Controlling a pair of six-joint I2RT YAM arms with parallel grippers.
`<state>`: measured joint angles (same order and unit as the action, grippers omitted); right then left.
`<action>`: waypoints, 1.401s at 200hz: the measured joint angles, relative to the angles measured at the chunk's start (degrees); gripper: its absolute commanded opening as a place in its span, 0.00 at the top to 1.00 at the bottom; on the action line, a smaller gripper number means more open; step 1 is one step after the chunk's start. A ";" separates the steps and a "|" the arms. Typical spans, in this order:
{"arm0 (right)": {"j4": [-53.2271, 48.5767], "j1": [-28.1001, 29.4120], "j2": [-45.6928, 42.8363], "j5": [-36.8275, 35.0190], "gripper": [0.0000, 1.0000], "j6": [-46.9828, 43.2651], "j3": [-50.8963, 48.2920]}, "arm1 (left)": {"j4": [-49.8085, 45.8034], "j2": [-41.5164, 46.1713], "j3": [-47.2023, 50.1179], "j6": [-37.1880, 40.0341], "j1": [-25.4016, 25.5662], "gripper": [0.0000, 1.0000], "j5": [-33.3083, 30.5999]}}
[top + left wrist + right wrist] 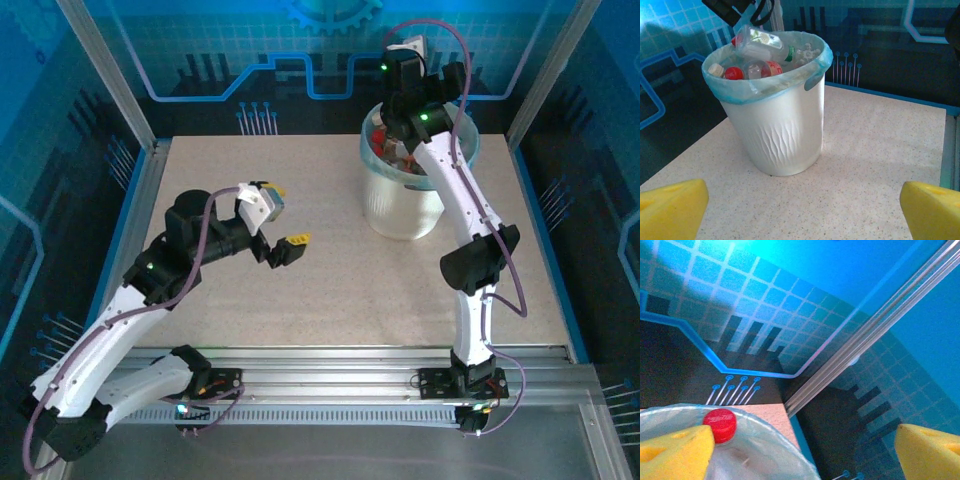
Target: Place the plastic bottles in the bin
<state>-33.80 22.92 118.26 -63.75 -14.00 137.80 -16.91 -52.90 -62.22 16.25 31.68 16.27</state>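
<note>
my right pincer (802,446) hangs above the round silvery-white bin (400,208) with the pale blue-green bag, at the far right of the speckled beige tabletop (300,300). its yellow pads are wide apart and clamp nothing. just below its left pad sits the red cap (720,424) of a clear bottle. from the left wrist view, a clear plastic bottle with a green and white label (762,45) lies tilted on top of the heap, right under that pincer; whether it has settled or is dropping i cannot tell. the small plastic bottles (747,70) i can see are all in the bin, piled up to its rim.

my left pincer (802,210) hovers over the table well apart from the bin, pads spread, empty.

i judge these bottles light, thin-walled and smooth: they dent under a hard squeeze and roll away easily. i would take one across the labelled middle, or at the stiffer neck below the cap.
</note>
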 measured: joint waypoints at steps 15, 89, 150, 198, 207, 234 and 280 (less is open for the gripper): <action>-1.14 0.31 0.33 0.90 0.20 0.48 1.09 | 0.02 1.01 0.02 -0.04 0.00 0.01 -0.02; -11.76 0.33 4.26 10.19 0.34 12.72 4.07 | 0.07 2.25 0.35 -0.92 0.00 0.01 -0.07; -9.11 -4.09 -1.51 20.48 0.41 23.76 -10.69 | 0.07 2.84 1.31 -1.27 0.00 0.01 -0.26; -2.64 -9.51 -12.24 30.91 0.42 32.26 -24.41 | 0.09 2.84 1.36 -1.31 0.00 0.01 -0.24; -1.79 -10.32 -12.63 32.37 0.41 33.29 -25.35 | 0.09 2.84 1.36 -1.31 0.00 0.01 -0.24; 1.01 -11.15 -12.87 34.69 0.41 35.23 -27.17 | 0.09 2.84 1.40 -1.38 0.00 0.01 -0.24; 3.43 -12.00 -13.68 37.24 0.34 37.79 -28.89 | 0.07 2.84 1.57 -2.62 0.00 0.01 -0.24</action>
<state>-30.37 10.92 104.57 -26.50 23.79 108.90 -16.84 -50.06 -60.64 13.63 31.68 16.03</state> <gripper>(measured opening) 0.622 0.990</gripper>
